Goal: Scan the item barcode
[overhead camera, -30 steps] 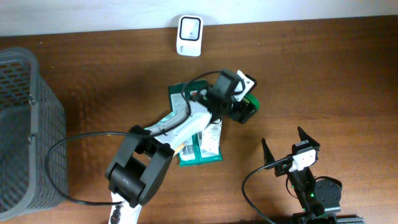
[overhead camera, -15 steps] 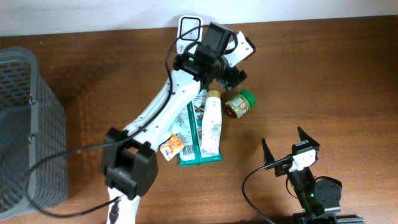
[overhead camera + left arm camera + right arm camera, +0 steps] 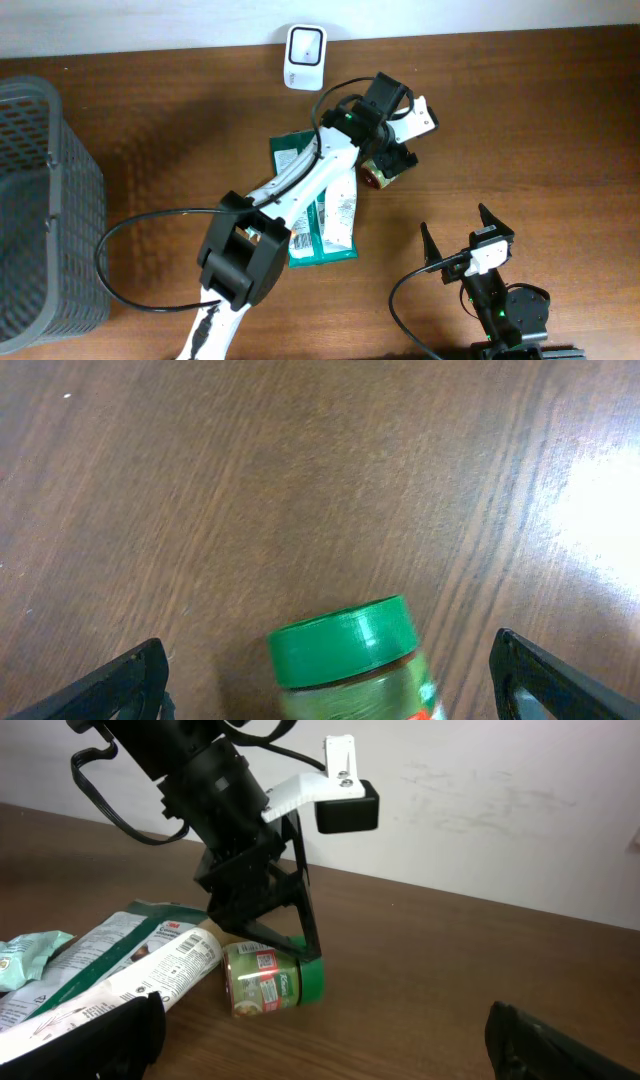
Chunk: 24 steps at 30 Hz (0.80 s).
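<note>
Over the jar (image 3: 374,178), the left arm (image 3: 310,190) stretches forward (fingers (image 3: 540,678) spread).

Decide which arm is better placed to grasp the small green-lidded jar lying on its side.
Left. The left gripper hangs open over the green-lidded jar, a finger either side; the right gripper sits open, apart, near the brown wooden table's front edge.

Left arm (image 3: 300,190): stretched far forward, wrist bent downward; left gripper (image 3: 392,162) pointing down, jaws spread wide. Right arm (image 3: 497,300): folded low; right gripper (image 3: 458,230) level, jaws fully apart, empty.
</note>
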Tool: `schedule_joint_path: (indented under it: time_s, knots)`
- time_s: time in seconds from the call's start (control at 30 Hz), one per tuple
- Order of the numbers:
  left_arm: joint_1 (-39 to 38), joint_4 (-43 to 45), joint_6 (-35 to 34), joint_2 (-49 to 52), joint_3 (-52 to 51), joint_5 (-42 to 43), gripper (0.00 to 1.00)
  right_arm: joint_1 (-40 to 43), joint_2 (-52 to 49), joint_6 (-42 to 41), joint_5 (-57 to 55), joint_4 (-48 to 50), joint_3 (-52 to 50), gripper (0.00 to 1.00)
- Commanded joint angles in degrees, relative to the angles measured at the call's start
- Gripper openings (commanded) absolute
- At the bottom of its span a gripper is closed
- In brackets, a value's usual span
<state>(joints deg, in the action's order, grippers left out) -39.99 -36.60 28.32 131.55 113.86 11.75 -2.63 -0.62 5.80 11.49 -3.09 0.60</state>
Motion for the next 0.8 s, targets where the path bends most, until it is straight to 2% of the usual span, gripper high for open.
schedule_joint_path:
  time_s: [0.0, 0.23, 0.37, 0.43, 0.53, 0.6, 0.7, 0.77]
  knots:
    - [-1.1, 1.0, 0.9, 1.7, 0.3, 1.1, 0.93, -0.3, 0.4, -0.2, -0.1, -0.2, -0.3, 0.98]
    - [-2.0, 2.7, 0.9, 6.4, 0.3, -0.9, 0.97, -0.3, 0.4, -0.2, -0.1, -0.2, -0.3, 0.99]
    - [-2.0, 2.6, 0.9, 7.7, 0.3, -0.8, 0.96, -0.3, 0.4, -0.2, -0.1, -0.2, -0.3, 0.98]
    - [-2.0, 2.7, 0.9, 7.7, 0.3, -0.3, 0.9, -0.3, 0.4, -0.2, -0.1, -0.2, -0.3, 0.98]
    - [-2.3, 2.7, 0.9, 7.7, 0.3, 0.7, 0.76, -0.3, 0.4, -0.2, -0.1, -0.2, -0.3, 0.98]
    - [-2.3, 3.0, 0.9, 7.7, 0.3, 0.7, 0.72, -0.3, 0.4, -0.2, -0.1, -0.2, -0.3, 0.98]
    - [-2.3, 3.1, 0.9, 7.7, 0.3, 0.5, 0.58, -0.3, 0.4, -0.2, -0.1, -0.2, -0.3, 0.98]
    - [-2.3, 3.1, 0.9, 7.6, 0.6, 0.5, 0.54, -0.3, 0.4, -0.2, -0.1, -0.2, -0.3, 0.98]
